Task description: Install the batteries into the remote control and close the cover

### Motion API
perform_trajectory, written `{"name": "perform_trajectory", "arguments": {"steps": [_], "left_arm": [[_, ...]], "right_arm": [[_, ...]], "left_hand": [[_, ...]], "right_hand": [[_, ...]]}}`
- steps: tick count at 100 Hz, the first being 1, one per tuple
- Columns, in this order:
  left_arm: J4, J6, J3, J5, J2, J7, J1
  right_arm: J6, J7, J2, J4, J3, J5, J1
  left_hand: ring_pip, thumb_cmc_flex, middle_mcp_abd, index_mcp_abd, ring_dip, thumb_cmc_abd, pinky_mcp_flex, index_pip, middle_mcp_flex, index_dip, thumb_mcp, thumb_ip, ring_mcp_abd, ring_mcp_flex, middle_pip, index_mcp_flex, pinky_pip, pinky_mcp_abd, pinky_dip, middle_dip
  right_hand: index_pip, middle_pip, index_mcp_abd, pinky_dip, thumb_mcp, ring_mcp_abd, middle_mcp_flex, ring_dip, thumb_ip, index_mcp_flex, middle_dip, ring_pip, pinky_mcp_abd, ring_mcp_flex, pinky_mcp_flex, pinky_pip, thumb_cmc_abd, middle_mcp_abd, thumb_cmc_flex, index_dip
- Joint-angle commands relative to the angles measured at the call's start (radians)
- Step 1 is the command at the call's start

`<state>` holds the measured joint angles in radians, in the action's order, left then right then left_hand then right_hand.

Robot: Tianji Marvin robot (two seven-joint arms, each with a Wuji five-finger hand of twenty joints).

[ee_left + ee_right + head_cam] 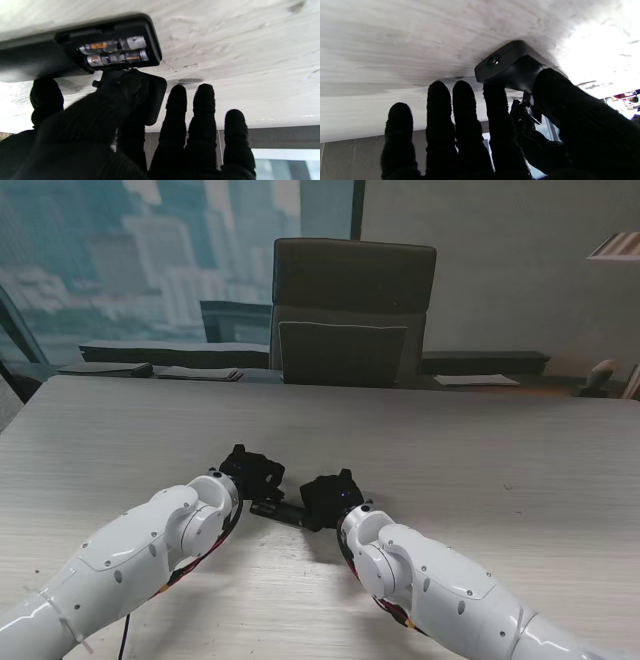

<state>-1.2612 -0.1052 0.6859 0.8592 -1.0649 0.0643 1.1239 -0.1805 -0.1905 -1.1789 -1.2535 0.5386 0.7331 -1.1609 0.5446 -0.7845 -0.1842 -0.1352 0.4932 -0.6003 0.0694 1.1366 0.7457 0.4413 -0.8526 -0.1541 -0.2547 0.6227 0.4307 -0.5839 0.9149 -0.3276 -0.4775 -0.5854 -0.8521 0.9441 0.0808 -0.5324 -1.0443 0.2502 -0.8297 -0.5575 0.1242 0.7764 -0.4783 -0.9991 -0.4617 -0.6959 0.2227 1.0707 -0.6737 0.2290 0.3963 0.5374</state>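
Observation:
The black remote [278, 509] lies on the table between my two gloved hands. In the left wrist view its battery compartment [110, 50] stands uncovered, with two batteries [113, 58] side by side inside. My left hand [252, 470] pinches the loose black cover [156, 100] between thumb and forefinger, close beside the compartment's edge; its other fingers [203, 112] are spread. My right hand [330, 498] grips the remote's other end [505, 60] with thumb [560, 100] and forefinger, its remaining fingers stretched out.
The pale wooden table [480, 450] stretches wide around the hands. An office chair [350, 310] stands at the far edge. Dark flat items [150, 370] lie at the far left and a white sheet [477, 380] at the far right.

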Motion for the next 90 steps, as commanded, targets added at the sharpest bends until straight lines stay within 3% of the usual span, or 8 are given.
{"name": "perform_trajectory", "arguments": {"steps": [1, 19, 37, 82, 90], "left_arm": [[0.037, -0.001, -0.021, -0.002, 0.010, 0.064, 0.050], [0.025, -0.002, -0.011, 0.011, 0.017, 0.083, 0.058], [0.014, 0.003, 0.005, 0.020, 0.021, 0.092, 0.071], [-0.025, 0.019, 0.062, 0.055, 0.025, 0.088, 0.113], [-0.032, 0.023, 0.075, 0.057, 0.024, 0.078, 0.120]], "right_arm": [[0.002, 0.027, -0.001, 0.022, -0.013, -0.006, -0.023], [0.000, 0.028, -0.001, 0.022, -0.014, -0.006, -0.023], [0.000, 0.028, -0.001, 0.022, -0.015, -0.008, -0.022], [-0.003, 0.028, -0.002, 0.023, -0.016, -0.007, -0.022], [-0.006, 0.030, -0.002, 0.022, -0.019, -0.007, -0.020]], "left_hand": [[-0.014, 0.012, 0.161, 0.025, -0.005, -0.004, -0.027, -0.024, 0.122, -0.023, -0.014, 0.013, 0.009, -0.013, 0.124, 0.006, -0.019, -0.013, 0.016, 0.004], [-0.024, -0.020, 0.147, 0.059, -0.010, -0.003, -0.031, -0.142, 0.086, -0.067, -0.016, 0.011, 0.010, -0.019, 0.104, -0.007, -0.026, -0.010, 0.019, 0.046], [-0.032, 0.016, 0.138, 0.092, -0.011, 0.018, -0.035, -0.263, 0.031, -0.065, -0.039, 0.015, 0.010, -0.031, 0.122, -0.016, -0.034, -0.011, 0.022, 0.104], [-0.028, 0.014, 0.131, 0.101, -0.009, 0.045, -0.036, -0.289, 0.039, -0.066, -0.004, 0.013, 0.003, -0.026, 0.131, -0.025, -0.037, -0.012, 0.022, 0.114], [-0.026, -0.003, 0.129, 0.104, -0.008, 0.052, -0.036, -0.294, 0.047, -0.069, 0.017, 0.013, 0.003, -0.025, 0.128, -0.034, -0.036, -0.012, 0.021, 0.110]], "right_hand": [[0.037, -0.001, -0.024, 0.002, 0.009, -0.019, -0.002, 0.049, -0.034, 0.019, 0.009, 0.071, -0.023, -0.023, -0.008, -0.012, 0.020, -0.010, -0.024, -0.022], [0.038, -0.001, -0.023, 0.001, 0.009, -0.017, -0.002, 0.050, -0.034, 0.020, 0.009, 0.072, -0.023, -0.022, -0.008, -0.012, 0.020, -0.008, -0.024, -0.022], [0.038, -0.001, -0.023, 0.001, 0.010, -0.017, -0.002, 0.049, -0.034, 0.020, 0.009, 0.071, -0.023, -0.024, -0.008, -0.012, 0.020, -0.008, -0.024, -0.022], [0.039, 0.000, -0.022, 0.001, 0.008, -0.017, -0.004, 0.049, -0.034, 0.021, 0.008, 0.070, -0.023, -0.025, -0.008, -0.013, 0.019, -0.008, -0.020, -0.022], [0.039, 0.003, -0.021, -0.001, -0.002, -0.017, -0.010, 0.047, -0.032, 0.025, 0.007, 0.063, -0.024, -0.033, -0.003, -0.009, -0.008, -0.009, 0.001, -0.024]]}}
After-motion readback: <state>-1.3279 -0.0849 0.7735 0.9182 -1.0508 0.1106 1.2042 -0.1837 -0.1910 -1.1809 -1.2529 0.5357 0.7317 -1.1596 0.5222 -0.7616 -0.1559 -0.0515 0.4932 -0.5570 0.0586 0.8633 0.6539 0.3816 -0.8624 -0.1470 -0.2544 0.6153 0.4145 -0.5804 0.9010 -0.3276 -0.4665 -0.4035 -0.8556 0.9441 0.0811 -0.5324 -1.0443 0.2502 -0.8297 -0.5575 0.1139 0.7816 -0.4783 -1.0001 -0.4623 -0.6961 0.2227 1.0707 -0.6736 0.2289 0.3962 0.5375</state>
